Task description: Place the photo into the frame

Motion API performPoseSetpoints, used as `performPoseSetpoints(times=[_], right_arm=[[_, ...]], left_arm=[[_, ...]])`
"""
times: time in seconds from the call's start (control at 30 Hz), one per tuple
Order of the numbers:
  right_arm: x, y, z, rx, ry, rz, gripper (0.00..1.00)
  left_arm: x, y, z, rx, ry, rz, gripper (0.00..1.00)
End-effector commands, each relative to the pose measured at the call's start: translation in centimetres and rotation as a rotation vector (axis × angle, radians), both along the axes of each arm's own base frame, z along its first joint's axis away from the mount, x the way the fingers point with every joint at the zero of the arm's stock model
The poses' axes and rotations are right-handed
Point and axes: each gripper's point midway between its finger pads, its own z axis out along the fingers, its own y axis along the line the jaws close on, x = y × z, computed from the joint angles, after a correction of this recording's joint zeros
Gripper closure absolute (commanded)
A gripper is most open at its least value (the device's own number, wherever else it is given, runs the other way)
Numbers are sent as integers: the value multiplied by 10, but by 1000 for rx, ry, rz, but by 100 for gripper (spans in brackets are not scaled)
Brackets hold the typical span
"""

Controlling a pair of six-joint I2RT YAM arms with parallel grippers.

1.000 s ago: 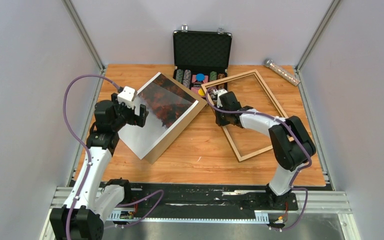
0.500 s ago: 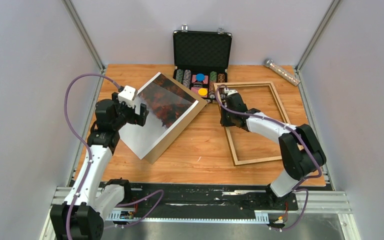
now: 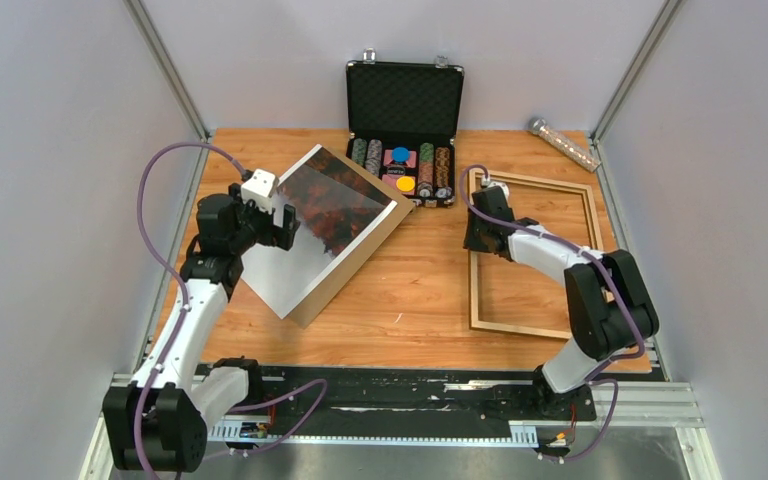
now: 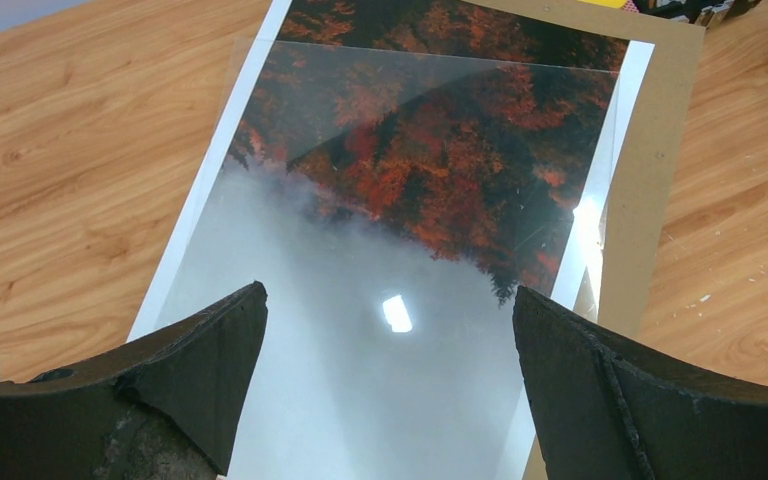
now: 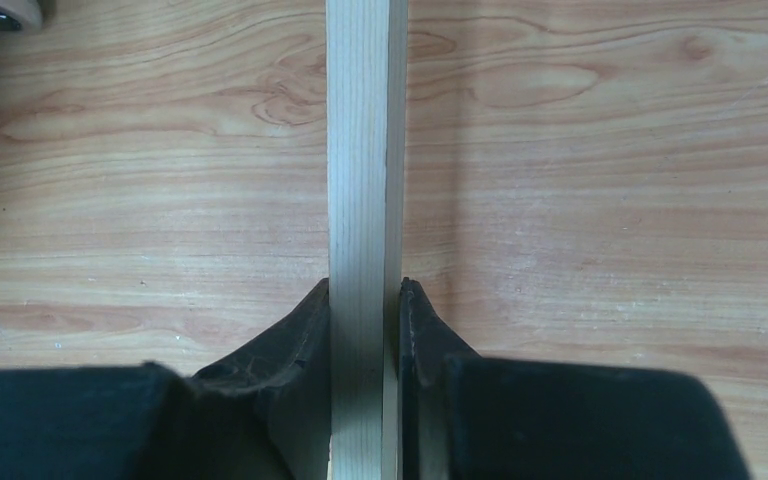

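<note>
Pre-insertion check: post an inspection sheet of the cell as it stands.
Surface: wood-grain table, no spills seen.
Job's things: photo face up on a brown backing panel, with a clear sheet over it; frame at the right, apart from the photo.
Clutter: open black case of chips at the back; clear tube back right.
Hands: left hand open above the photo's foggy end; right hand shut on a frame rail.
Cables: left arm's cable and right arm's cable, purple, looped free; no snag seen.
Surroundings: grey walls, aluminium posts; nothing else seen.
</note>
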Motion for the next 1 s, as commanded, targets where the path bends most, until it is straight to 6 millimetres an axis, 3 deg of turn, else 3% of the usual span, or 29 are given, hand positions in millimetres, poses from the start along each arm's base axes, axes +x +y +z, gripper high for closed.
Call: performPoseSetpoints(times=[0.0, 0.2, 0.37, 0.7, 0.8, 0.97], right_arm=[[22, 9, 11, 82, -42, -93, 100], [25, 10, -17, 66, 46, -130, 100], [32, 17, -27, 93, 76, -148, 100], [40, 38, -34, 178, 129, -142, 79], [36, 42, -36, 200, 148, -138, 67], [30, 53, -33, 243, 168, -114, 32]], left_arm=[[13, -2, 26, -10, -83, -12, 0], [15, -2, 21, -5, -70, -11, 0], [16, 0, 17, 5, -65, -5, 0], [14, 2, 16, 19, -63, 1, 0], [14, 2, 17, 22, -68, 0, 0], [14, 3, 16, 26, -66, -2, 0]])
